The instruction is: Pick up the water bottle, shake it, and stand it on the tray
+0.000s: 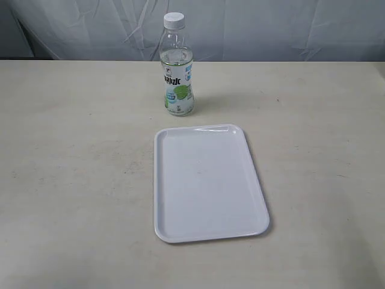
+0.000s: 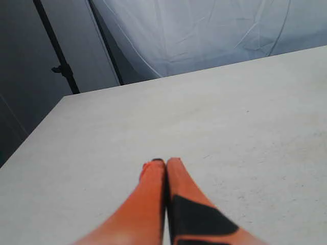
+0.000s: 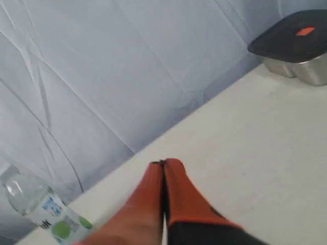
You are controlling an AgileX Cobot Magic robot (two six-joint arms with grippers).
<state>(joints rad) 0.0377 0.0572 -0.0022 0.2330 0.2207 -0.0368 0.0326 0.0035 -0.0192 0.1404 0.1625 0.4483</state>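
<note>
The water bottle [image 1: 177, 69] stands upright on the table near its far edge, clear with a white cap and a lime label. Just in front of it lies the flat white tray [image 1: 206, 232], with nothing on it. Neither arm shows in the exterior view. In the left wrist view my left gripper [image 2: 166, 162] has its orange fingers pressed together, shut over bare tabletop with nothing held. My right gripper [image 3: 163, 164] is likewise shut and holds nothing; the water bottle [image 3: 46, 209] shows off to one side of it, well apart.
The pale table [image 1: 72, 168] stretches wide around the tray. A grey cloth backdrop [image 1: 271, 27] hangs behind the far edge. In the right wrist view a metal container with a dark lid [image 3: 294, 43] sits at the table's edge. A dark stand pole [image 2: 59, 56] rises beyond the table.
</note>
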